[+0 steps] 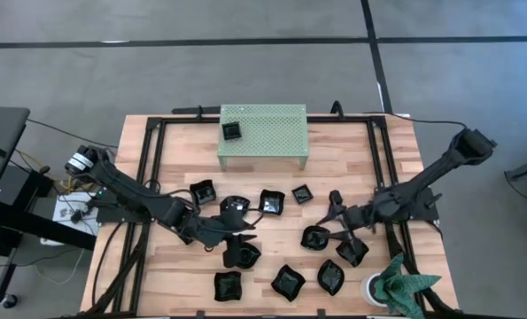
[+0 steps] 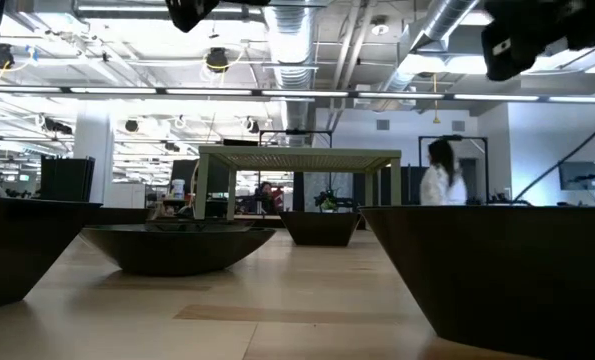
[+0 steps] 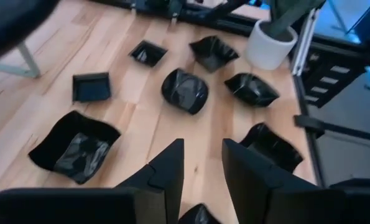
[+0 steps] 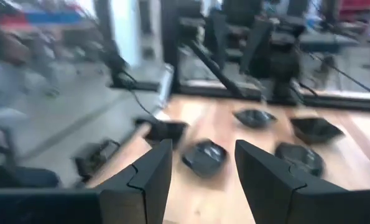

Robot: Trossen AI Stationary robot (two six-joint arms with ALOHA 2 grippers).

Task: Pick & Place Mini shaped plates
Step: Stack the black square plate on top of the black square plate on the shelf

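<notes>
The left claw (image 1: pixel 232 232) hangs with fingers apart and empty over the worktop (image 1: pixel 174 159), a wavy black plate (image 1: pixel 243 255) just beneath and slightly nearward; the right claw (image 1: pixel 334 221), likewise parted, waits beside another plate (image 1: pixel 315 237).

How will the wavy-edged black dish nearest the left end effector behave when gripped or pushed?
The wavy dish looks glossy, so probably slippery. It holds a crisp shape, likely stiff and perhaps brittle. It sits low and wide on the table, so it should slide rather than tip.
</notes>
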